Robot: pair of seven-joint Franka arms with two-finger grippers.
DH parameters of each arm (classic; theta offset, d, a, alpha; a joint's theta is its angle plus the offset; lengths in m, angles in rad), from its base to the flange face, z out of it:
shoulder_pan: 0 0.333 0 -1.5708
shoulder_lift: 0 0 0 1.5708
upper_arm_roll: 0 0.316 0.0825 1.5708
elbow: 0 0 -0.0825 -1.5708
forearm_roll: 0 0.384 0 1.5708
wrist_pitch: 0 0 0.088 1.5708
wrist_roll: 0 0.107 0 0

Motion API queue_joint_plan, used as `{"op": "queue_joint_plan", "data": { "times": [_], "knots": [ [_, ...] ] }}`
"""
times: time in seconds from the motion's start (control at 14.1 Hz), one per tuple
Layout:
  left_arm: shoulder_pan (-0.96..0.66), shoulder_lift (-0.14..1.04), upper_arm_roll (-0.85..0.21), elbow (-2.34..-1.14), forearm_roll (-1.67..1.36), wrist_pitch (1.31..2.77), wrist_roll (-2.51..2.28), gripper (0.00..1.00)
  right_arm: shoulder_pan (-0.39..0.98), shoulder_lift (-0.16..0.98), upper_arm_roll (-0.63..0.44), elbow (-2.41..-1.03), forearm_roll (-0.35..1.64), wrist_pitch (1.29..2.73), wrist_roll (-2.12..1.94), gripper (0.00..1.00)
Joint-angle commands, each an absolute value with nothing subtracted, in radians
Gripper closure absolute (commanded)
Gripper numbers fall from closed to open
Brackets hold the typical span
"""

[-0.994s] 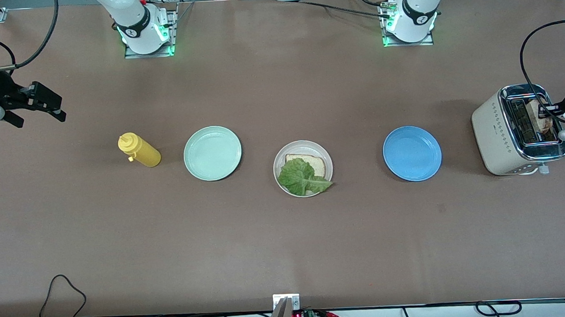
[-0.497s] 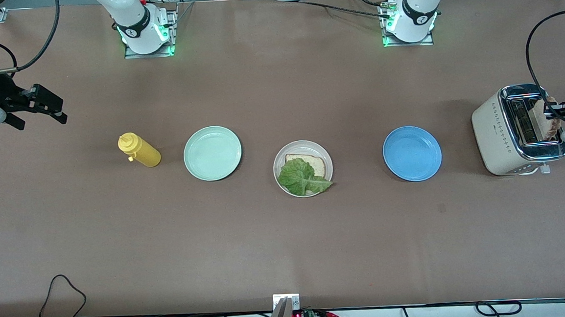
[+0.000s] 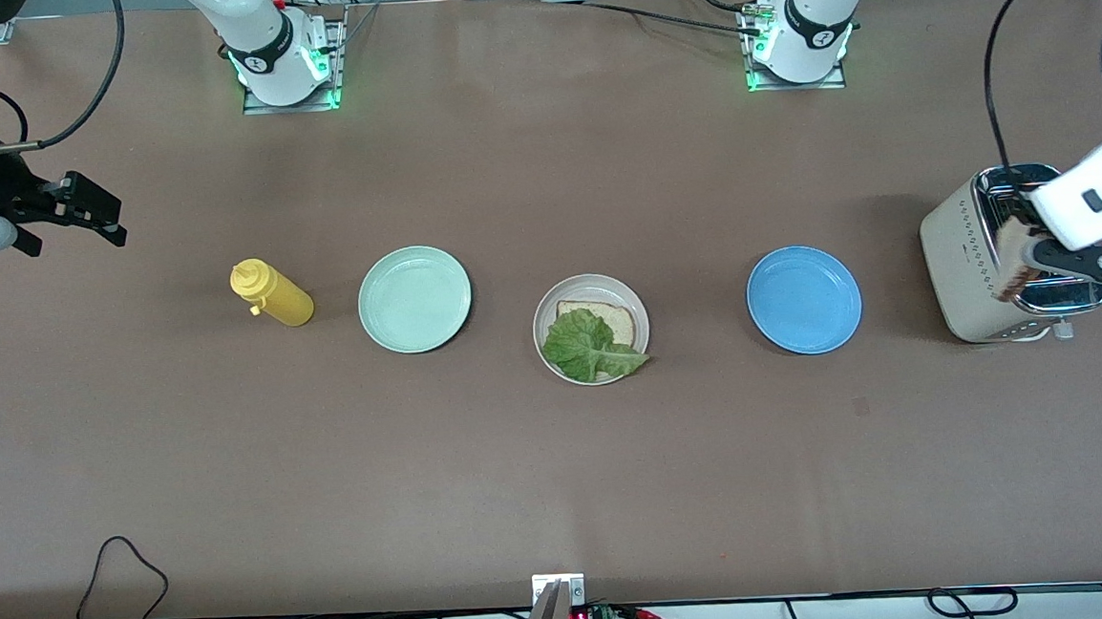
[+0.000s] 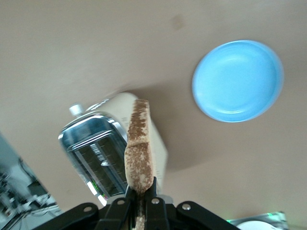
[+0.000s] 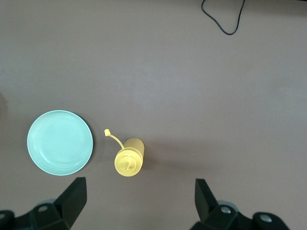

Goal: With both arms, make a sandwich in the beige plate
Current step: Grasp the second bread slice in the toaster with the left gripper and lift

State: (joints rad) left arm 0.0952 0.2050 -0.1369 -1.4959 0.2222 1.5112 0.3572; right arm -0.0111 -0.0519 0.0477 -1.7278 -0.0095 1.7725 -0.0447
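The beige plate (image 3: 640,315) sits mid-table and holds one toast slice (image 3: 609,316) with a green lettuce leaf (image 3: 587,346) on top. My left gripper (image 3: 1026,256) is shut on a second toast slice (image 3: 1009,260), held on edge above the toaster (image 3: 964,265). In the left wrist view the slice (image 4: 139,148) stands up from between the gripper (image 4: 140,194) fingers, over the toaster (image 4: 98,158). My right gripper (image 3: 91,215) is open and empty, up in the air at the right arm's end of the table; in its wrist view the gripper (image 5: 139,201) is over bare table beside the yellow bottle.
A yellow squeeze bottle (image 3: 273,295) and a mint-green plate (image 3: 414,299) lie toward the right arm's end. A blue plate (image 3: 804,299) lies between the beige plate and the toaster. The toaster stands at the left arm's end.
My left gripper has lifted the toast slice out of the toaster slot and risen above the toaster. The right gripper has barely shifted.
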Motion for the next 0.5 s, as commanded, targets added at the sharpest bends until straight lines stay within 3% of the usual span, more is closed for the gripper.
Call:
{"op": "queue_joint_plan", "data": {
  "times": [0.0, 0.21, 0.43],
  "knots": [
    [0.071, 0.216, -0.13, -1.465, 0.053, 1.479, 0.357, 0.99, 0.002, -0.011, 0.038, -1.671, -0.025, 1.764, -0.031, 0.0],
    [0.025, 0.23, -0.135, -1.47, -0.116, 1.454, 0.356, 0.99, 0.008, 0.023, 0.035, -1.631, -0.025, 1.766, -0.035, 0.0],
    [-0.011, 0.319, -0.135, -1.468, -0.315, 1.456, 0.338, 0.99, 0.008, 0.04, 0.034, -1.6, -0.023, 1.755, -0.032, 0.0]
  ]
}}
